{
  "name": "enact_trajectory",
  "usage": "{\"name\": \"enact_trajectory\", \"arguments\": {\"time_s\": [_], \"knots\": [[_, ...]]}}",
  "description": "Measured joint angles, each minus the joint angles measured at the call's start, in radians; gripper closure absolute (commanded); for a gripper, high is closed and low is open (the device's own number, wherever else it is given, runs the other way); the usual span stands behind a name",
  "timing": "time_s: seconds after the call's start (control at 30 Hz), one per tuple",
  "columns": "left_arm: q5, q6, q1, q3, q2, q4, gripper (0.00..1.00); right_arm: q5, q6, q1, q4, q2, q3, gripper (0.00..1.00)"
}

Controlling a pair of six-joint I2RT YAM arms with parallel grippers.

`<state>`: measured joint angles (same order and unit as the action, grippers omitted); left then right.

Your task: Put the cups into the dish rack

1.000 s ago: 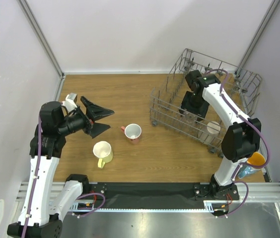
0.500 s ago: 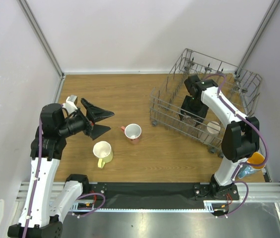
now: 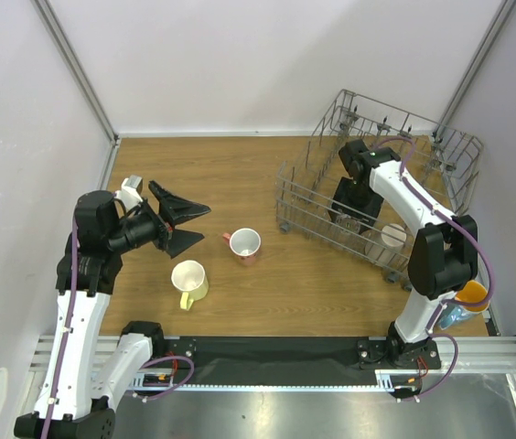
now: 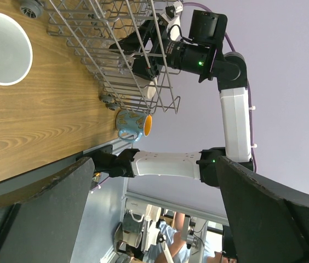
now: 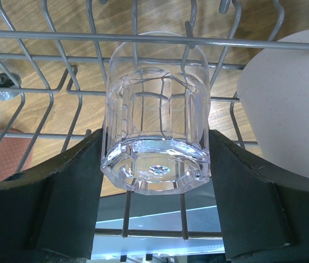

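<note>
Right wrist camera looks down between the fingers of my right pincer (image 5: 155, 183), which are closed in against both sides of the small clear glass (image 5: 157, 137). I hold it inside the dish rack (image 5: 45, 35), thick base toward the lens and mouth toward the rack's wire floor. Just beside it in the rack sits the beige cup (image 5: 291, 104), its rounded side near the glass but apart from it.

From the top external view, the grey wire rack stands on the far right part of the wooden tabletop (image 3: 240, 174), and I can make out those two cups inside it. Three cups are outside the rack. The salmon-pink mug (image 3: 244, 245), white inside and upright, is near the rack's left front corner. The pale yellow mug (image 3: 189, 279) stands upright farther left of the rack. The blue cup (image 3: 468, 297), orange inside, is beyond the rack's near right end, partly hidden by my right arm.

My left pincer (image 3: 188, 224) is spread wide and holds nothing, well to the left of the rack.

Pale walls close the tabletop on three sides, with metal posts in the far corners.
</note>
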<state>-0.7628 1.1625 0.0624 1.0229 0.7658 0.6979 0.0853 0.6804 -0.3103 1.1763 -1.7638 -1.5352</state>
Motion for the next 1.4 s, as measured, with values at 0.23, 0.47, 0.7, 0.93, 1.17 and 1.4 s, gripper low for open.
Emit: {"name": "enact_trajectory", "arguments": {"time_s": [0.23,0.47,0.7,0.93,1.17,1.4], "knots": [[0.000,0.000,0.000,0.000,0.000,0.000,0.01,-0.004,-0.001,0.000,-0.010,0.001,0.016,0.47],[0.000,0.000,0.000,0.000,0.000,0.001,0.01,-0.004,-0.004,0.000,-0.010,0.002,0.016,0.20],[0.000,0.000,0.000,0.000,0.002,0.008,0.01,-0.003,-0.021,0.001,-0.003,0.002,-0.003,0.00],[0.010,-0.001,0.000,0.000,0.003,0.013,0.01,-0.008,-0.025,0.010,0.025,0.012,-0.081,0.00],[0.054,-0.021,0.004,0.001,0.011,0.064,0.04,-0.011,-0.046,0.044,0.081,0.042,-0.222,0.00],[0.142,-0.046,0.101,0.046,0.082,0.124,0.05,0.000,-0.105,0.105,0.129,0.099,-0.331,0.02]]}}
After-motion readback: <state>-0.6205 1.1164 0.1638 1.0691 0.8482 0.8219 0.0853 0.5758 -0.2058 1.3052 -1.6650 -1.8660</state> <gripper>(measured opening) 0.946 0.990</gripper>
